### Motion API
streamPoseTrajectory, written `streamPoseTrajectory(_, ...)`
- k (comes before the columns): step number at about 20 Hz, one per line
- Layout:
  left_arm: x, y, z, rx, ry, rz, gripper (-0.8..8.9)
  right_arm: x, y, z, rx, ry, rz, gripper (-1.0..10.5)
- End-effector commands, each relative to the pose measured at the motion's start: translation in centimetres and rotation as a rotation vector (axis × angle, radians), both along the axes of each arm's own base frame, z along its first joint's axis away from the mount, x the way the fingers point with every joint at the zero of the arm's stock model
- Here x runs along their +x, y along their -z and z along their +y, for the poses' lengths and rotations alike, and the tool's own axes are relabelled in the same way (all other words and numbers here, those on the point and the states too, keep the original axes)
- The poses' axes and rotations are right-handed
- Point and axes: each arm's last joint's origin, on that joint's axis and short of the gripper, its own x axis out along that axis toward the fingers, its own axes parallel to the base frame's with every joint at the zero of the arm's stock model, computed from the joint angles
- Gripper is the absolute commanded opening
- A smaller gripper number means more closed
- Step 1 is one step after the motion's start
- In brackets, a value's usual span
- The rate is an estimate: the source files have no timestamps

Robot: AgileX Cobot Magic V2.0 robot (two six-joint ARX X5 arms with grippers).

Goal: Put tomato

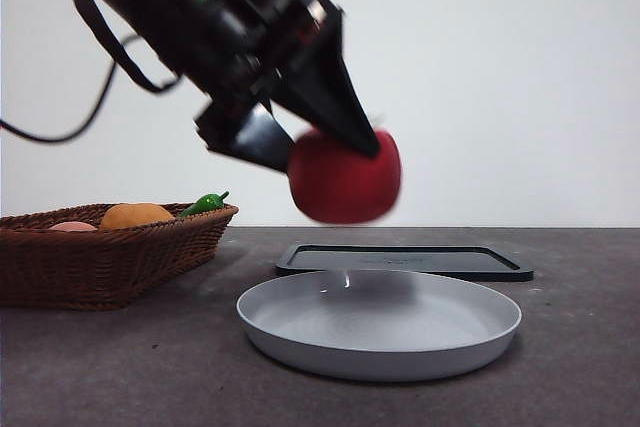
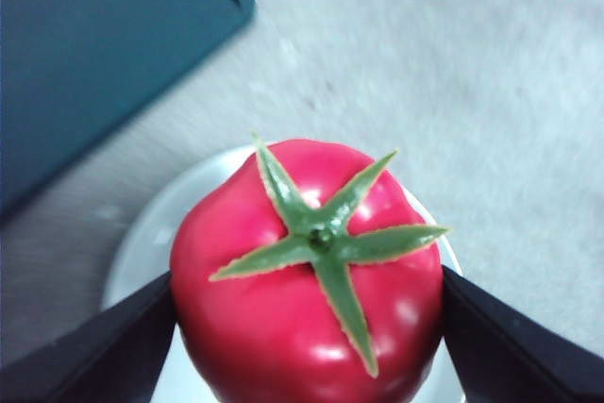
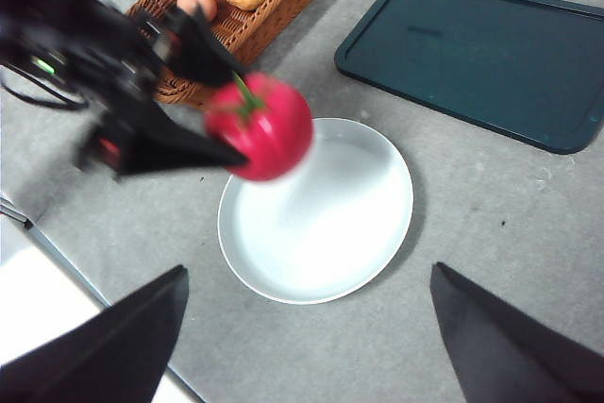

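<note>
My left gripper (image 1: 320, 152) is shut on the tomato (image 1: 345, 177), a glossy deep-red fruit with a green spiky calyx (image 2: 326, 233). It holds the tomato in the air above the grey-white plate (image 1: 380, 325). The left wrist view shows the tomato (image 2: 307, 299) gripped between both jaws, over the plate's rim (image 2: 142, 233). The right wrist view shows the left arm holding the tomato (image 3: 264, 129) above the plate (image 3: 321, 224). My right gripper (image 3: 307, 346) is open and empty, high above the table, apart from the plate.
A wicker basket (image 1: 100, 257) stands at the left with an orange round fruit (image 1: 135, 215), a small green pepper (image 1: 205, 203) and a pale pinkish item (image 1: 72, 227). A dark flat tray (image 1: 400, 260) lies behind the plate.
</note>
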Motion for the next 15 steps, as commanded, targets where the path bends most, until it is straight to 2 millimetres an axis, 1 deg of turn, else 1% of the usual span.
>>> streamPoseTrajectory(1, 0.4, 1.1, -1.4, 0.003, 0.030, -0.002, 3.66, 0.0, -0.4, 0.0, 0.002, -0.004, -0.009, 4.1)
streamPoseTrajectory(4, 0.7, 2.9, -2.3, 0.034, 0.038, 0.012, 3.66, 0.0, -0.4, 0.0, 0.001, -0.004, -0.006, 4.1)
streamPoseTrajectory(8, 1.0, 4.6, -2.9, 0.069, 0.054, 0.032, 3.66, -0.1, -0.4, 0.0, 0.001, -0.004, -0.002, 4.1)
streamPoseTrajectory(10, 1.0, 5.0, -3.0, 0.079, 0.056, 0.041, 3.69, -0.1, -0.4, 0.0, 0.001, -0.004, -0.002, 4.1)
streamPoseTrajectory(13, 1.0, 5.1, -3.0, 0.082, 0.057, 0.044, 3.81, -0.1, -0.4, 0.0, 0.001, -0.004, -0.002, 4.1)
streamPoseTrajectory(14, 1.0, 5.1, -3.0, 0.082, 0.056, 0.045, 4.21, -0.1, -0.4, 0.0, 0.001, -0.004, -0.002, 4.1)
streamPoseTrajectory(15, 1.0, 5.1, -2.9, 0.086, 0.057, 0.049, 4.97, -0.1, -0.4, 0.0, 0.001, -0.004, -0.002, 4.1)
